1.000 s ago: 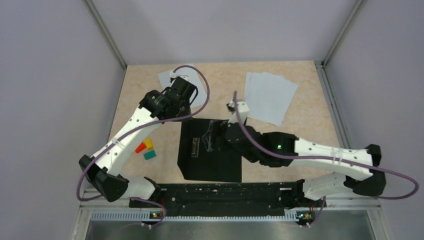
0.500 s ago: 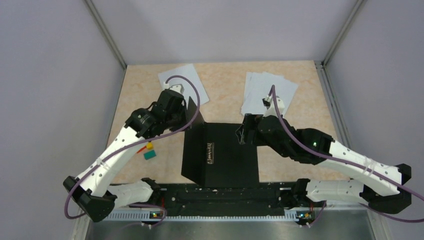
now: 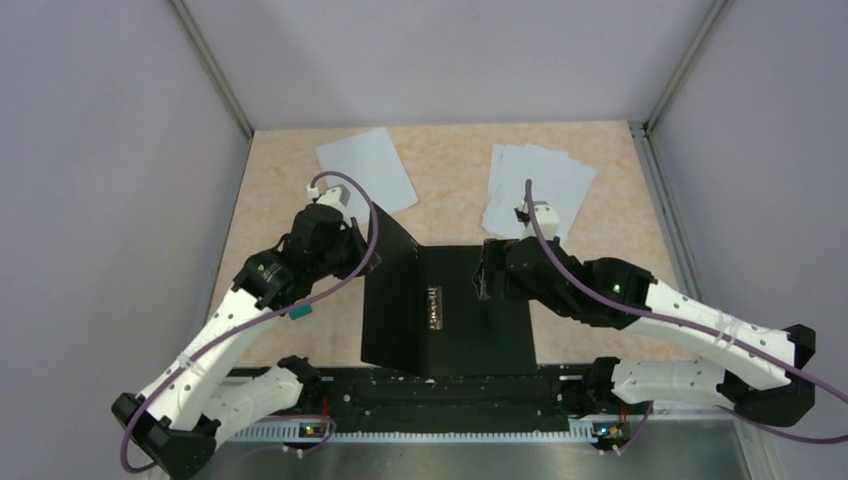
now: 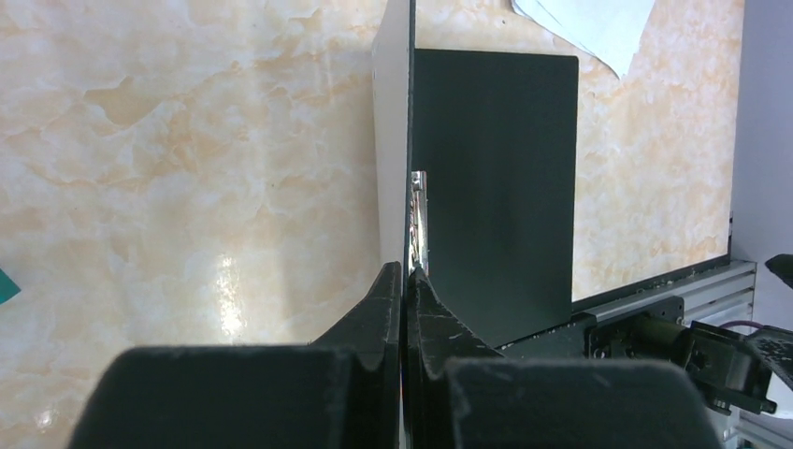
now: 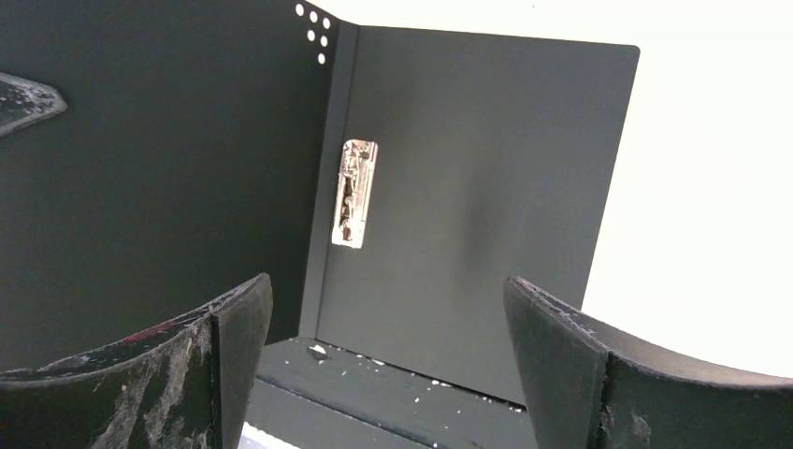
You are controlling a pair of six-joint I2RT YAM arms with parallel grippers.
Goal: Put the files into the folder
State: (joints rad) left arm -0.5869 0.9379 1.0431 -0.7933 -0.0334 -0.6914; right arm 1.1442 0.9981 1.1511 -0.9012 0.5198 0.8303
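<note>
The folder (image 3: 470,320) lies open in the middle of the table with its black inner faces and metal spine clip (image 5: 353,194) showing. Its left cover (image 3: 390,270) stands raised. My left gripper (image 3: 360,243) is shut on that cover's edge, which the left wrist view shows edge-on (image 4: 409,140) between the pinched fingertips (image 4: 388,281). My right gripper (image 3: 485,275) hangs open above the far edge of the flat right cover (image 5: 468,187), holding nothing. The files are a fanned stack (image 3: 540,185) at the back right and one sheet (image 3: 365,170) at the back left.
A teal block (image 3: 298,312) peeks out beside my left forearm. The black base rail (image 3: 440,385) runs along the near edge, close to the folder. Grey walls close in the table on three sides.
My left gripper has taken the cover and drawn it toward the near side, opening the folder, which shifted right. My right gripper left the folder's middle, moved right and opened wider.
</note>
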